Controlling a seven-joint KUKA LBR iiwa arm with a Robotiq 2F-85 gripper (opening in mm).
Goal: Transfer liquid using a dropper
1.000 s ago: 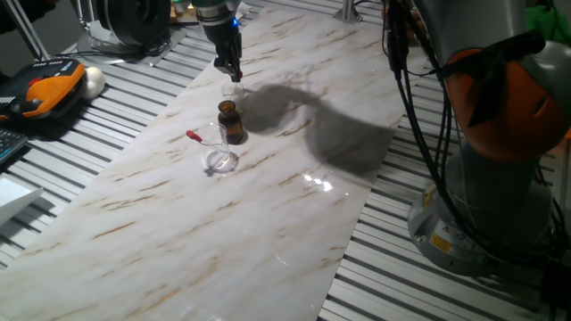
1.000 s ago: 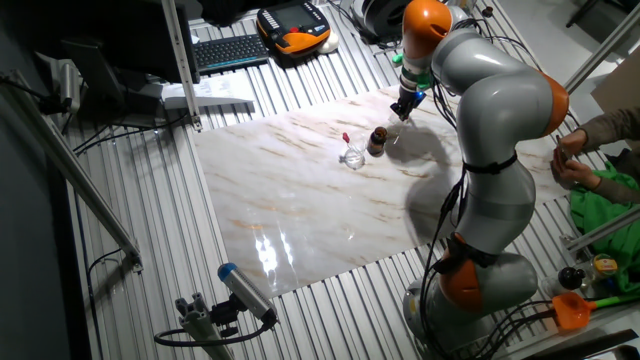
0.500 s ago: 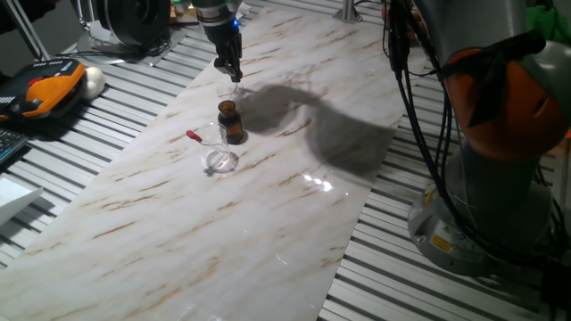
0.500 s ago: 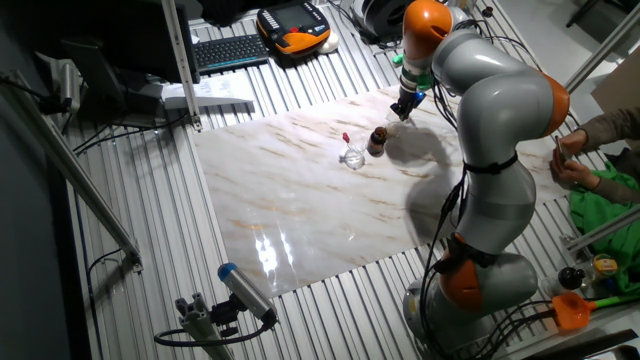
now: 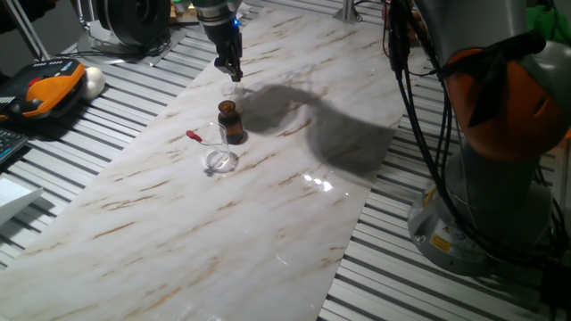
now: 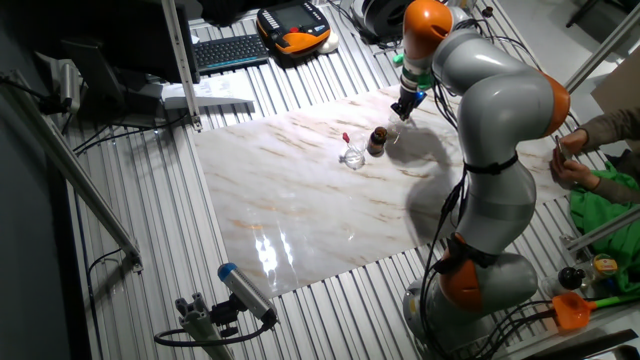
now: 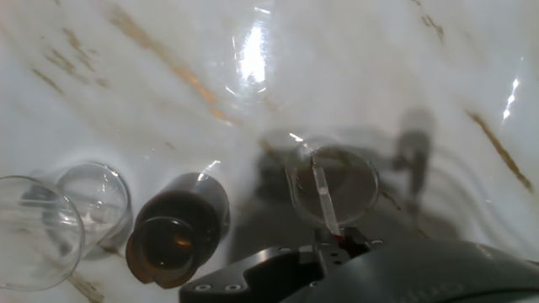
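In the hand view my gripper [image 7: 337, 244] is shut on the dropper [image 7: 322, 198]. Its clear tube points down into a small clear glass [image 7: 333, 181] right below, and a bit of red shows at the fingers. The amber bottle [image 7: 177, 240] stands open to the left of that glass. From one fixed view the gripper [image 5: 232, 71] hangs over the small glass [image 5: 231, 89], just behind the amber bottle [image 5: 232, 121]. The other fixed view shows the gripper [image 6: 403, 108] up and right of the bottle [image 6: 377, 140].
A second pipette with a red bulb [image 5: 193, 135] leans in a clear glass beaker on the marble board left of the bottle. An orange pendant [image 5: 45, 89] and a keyboard [image 6: 228, 50] lie off the board.
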